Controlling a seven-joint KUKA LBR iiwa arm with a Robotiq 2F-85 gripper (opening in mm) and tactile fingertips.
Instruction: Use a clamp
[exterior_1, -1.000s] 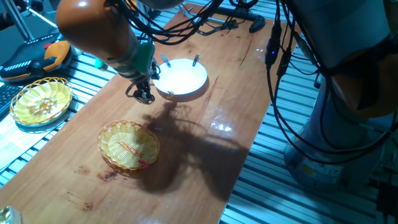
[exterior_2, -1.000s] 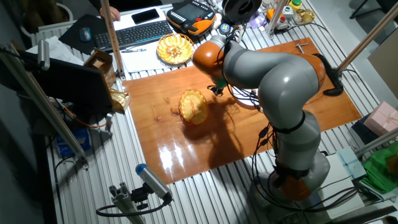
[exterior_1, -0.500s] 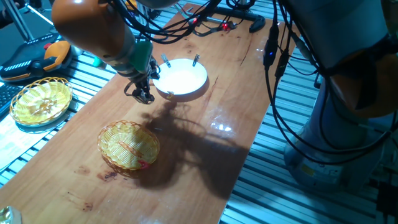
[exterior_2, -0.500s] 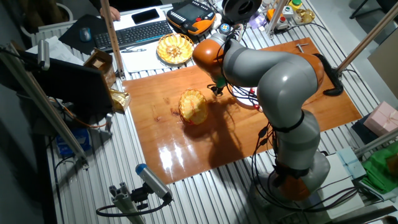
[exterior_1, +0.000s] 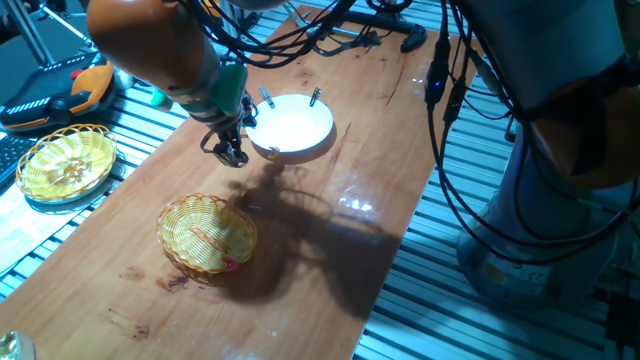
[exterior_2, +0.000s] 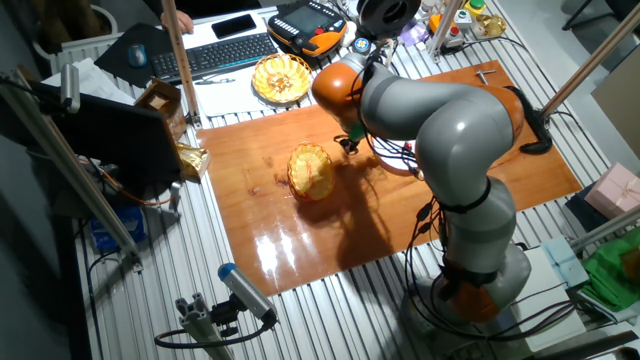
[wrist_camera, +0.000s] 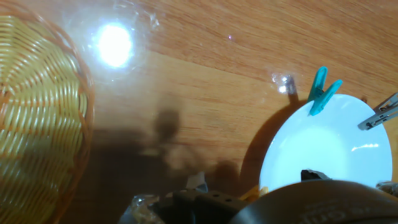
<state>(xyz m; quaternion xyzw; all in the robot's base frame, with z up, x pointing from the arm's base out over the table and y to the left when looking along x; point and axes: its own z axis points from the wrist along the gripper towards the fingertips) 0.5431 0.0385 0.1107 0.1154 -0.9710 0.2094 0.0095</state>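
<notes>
My gripper (exterior_1: 232, 152) hangs low over the wooden table, just left of the white bowl (exterior_1: 292, 125). Its fingers are open. In the hand view only a tan-yellow sliver of the clamp (wrist_camera: 254, 192) shows at the bottom edge, by the dark fingers (wrist_camera: 186, 200) and next to the bowl's rim (wrist_camera: 273, 155); the rest of it is hidden. A small blue clip (wrist_camera: 320, 91) and a grey clip (wrist_camera: 379, 112) sit on the bowl's rim. In the other fixed view the gripper (exterior_2: 347, 145) is in plain sight below the orange joint.
A wicker basket (exterior_1: 207, 233) stands on the table in front of the gripper and also shows in the hand view (wrist_camera: 31, 112). A second wicker basket (exterior_1: 65, 165) sits off the table to the left. Cables and a black tool (exterior_1: 412, 38) lie at the far end.
The gripper has not moved; it sits where it was a second ago. Bowl, clips and basket have not moved.
</notes>
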